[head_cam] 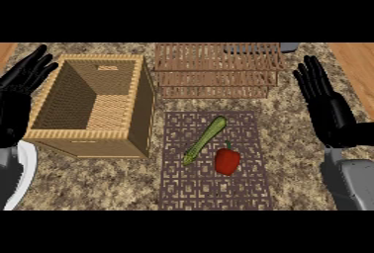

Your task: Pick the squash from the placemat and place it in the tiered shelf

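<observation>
A long green squash [205,140] lies slantwise on the dark patterned placemat [248,192], its upper end toward the shelf. Beside its lower end sits a red bell pepper [227,160]. The wooden slatted tiered shelf [217,70] stands at the back, just beyond the placemat. My left hand [21,94] rests open at the left edge, fingers up, next to the basket. At the right edge my right hand [329,111] is open too, fingers straight, well clear of the squash. Neither hand holds anything.
A large wicker basket [139,99] stands left of the placemat, close to the squash's lower end. The counter [292,148] is speckled stone. A grey object [289,47] shows partly behind the shelf at the back right.
</observation>
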Available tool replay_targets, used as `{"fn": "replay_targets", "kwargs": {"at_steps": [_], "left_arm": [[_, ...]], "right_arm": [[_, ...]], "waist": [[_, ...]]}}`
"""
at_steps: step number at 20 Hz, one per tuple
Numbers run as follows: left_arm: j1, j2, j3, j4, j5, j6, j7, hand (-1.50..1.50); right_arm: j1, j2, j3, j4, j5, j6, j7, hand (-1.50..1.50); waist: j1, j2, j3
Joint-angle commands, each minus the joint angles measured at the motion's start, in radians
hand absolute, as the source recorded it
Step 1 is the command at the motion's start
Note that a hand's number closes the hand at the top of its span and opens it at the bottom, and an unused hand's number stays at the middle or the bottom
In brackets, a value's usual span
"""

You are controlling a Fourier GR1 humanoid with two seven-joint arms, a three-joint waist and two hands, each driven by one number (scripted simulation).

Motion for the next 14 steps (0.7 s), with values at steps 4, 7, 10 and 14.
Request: {"fn": "replay_targets", "kwargs": {"at_steps": [4, 7, 10, 14], "left_arm": [[0.063, -0.066, -0.010, 0.028, 0.002, 0.031, 0.068, 0.00], [0.105, -0.098, -0.031, 0.056, 0.005, 0.065, 0.113, 0.00], [0.141, -0.166, -0.090, 0.028, -0.028, 0.101, 0.120, 0.00], [0.126, -0.153, -0.079, -0.040, -0.060, 0.132, 0.217, 0.00]], "right_arm": [[-0.073, 0.177, 0.094, 0.062, 0.214, -0.319, 0.081, 1.50], [0.007, 0.115, 0.004, 0.149, 0.358, -0.556, 0.170, 1.50], [-0.027, 0.290, 0.080, 0.102, 0.156, -0.689, 0.075, -1.50], [0.024, 0.286, 0.167, -0.013, 0.217, -0.611, 0.051, -1.50]], "waist": [[0.060, -0.024, 0.012], [0.025, -0.018, 0.001], [0.062, -0.022, 0.015], [0.039, -0.028, 0.013]]}}
